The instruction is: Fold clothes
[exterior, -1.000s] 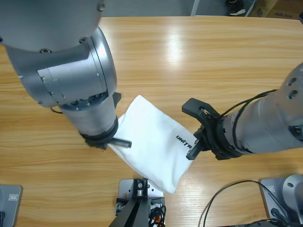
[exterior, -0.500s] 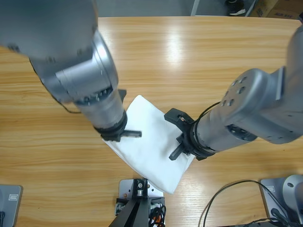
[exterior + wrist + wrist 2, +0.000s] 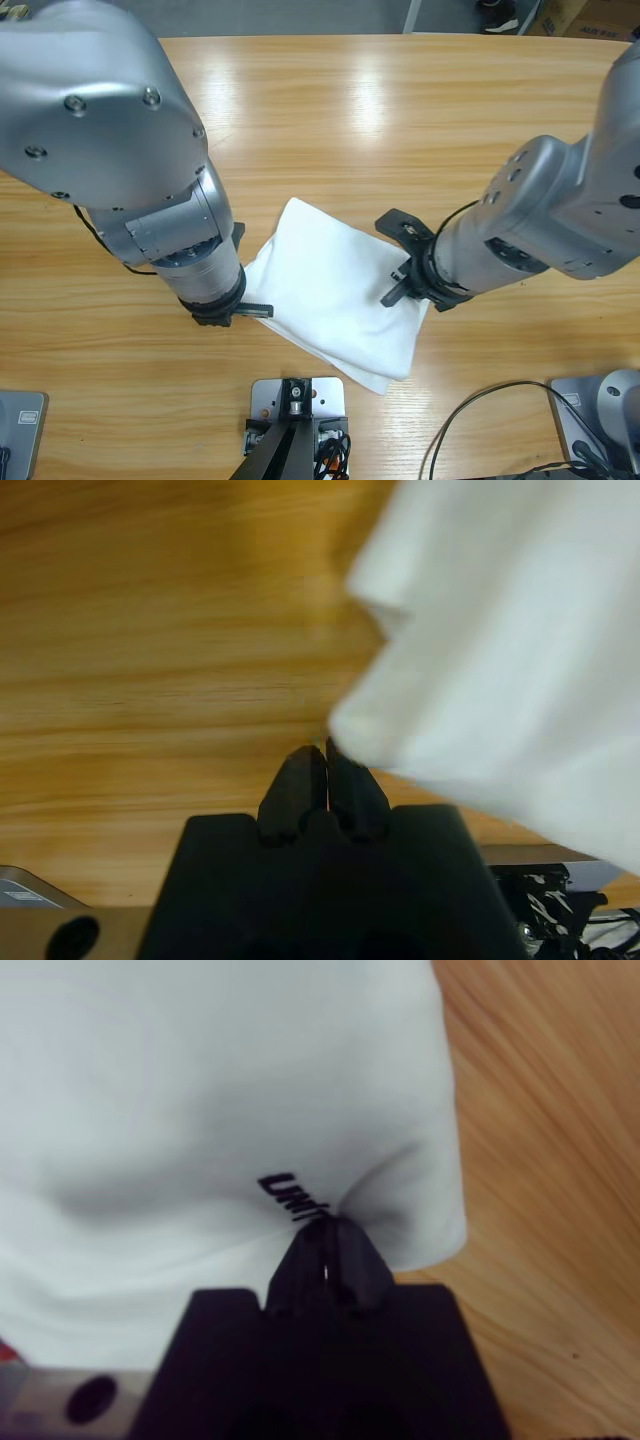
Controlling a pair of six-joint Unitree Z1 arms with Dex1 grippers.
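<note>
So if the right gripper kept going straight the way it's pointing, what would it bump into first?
Probably just more of the white shirt. The right gripper is already shut and pressing on the shirt near its edge by the black lettering, and cloth fills the view ahead.

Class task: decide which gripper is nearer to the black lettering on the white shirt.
Right. The right gripper is pressing on the white shirt at the black lettering. The left gripper is shut at the shirt's opposite edge, away from the print.
</note>
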